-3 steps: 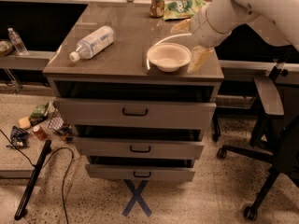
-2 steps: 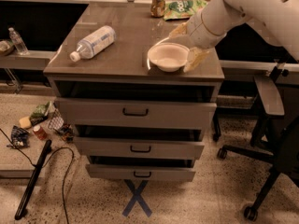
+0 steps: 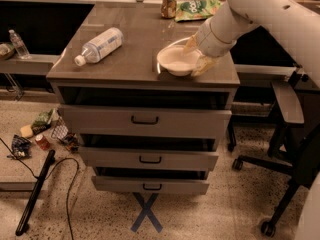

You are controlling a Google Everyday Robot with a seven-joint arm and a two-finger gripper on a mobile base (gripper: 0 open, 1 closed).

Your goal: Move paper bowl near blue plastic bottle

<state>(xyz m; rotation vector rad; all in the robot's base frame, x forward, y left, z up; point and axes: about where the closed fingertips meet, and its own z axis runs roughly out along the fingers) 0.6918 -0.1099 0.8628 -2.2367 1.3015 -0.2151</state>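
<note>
The bowl [image 3: 176, 60] sits at the right front of the desk [image 3: 135, 64], and the gripper [image 3: 196, 57] is at its right rim, at the end of the thick white arm reaching in from the right. The pale yellowish fingers [image 3: 204, 65] look to be closing around that side of the bowl, one behind the rim and one in front, though the exact contact is hard to make out. It's a shallow white paper thing, round with a wide flat rim, so I'd reckon it weighs next to nothing and flexes easily; a hard squeeze would crease it, and held by one edge it may droop or tip. The rim is the natural place to take it, since the walls are too low to offer anything else. The bottle [image 3: 100, 45] lies on its side at the left of the desk, well apart from the bowl, clear plastic with a pale label and its white cap pointing to the front left; being round, it would roll if nudged. The desk top is smooth, brown and hard, so the bowl would slide readily across it
</note>
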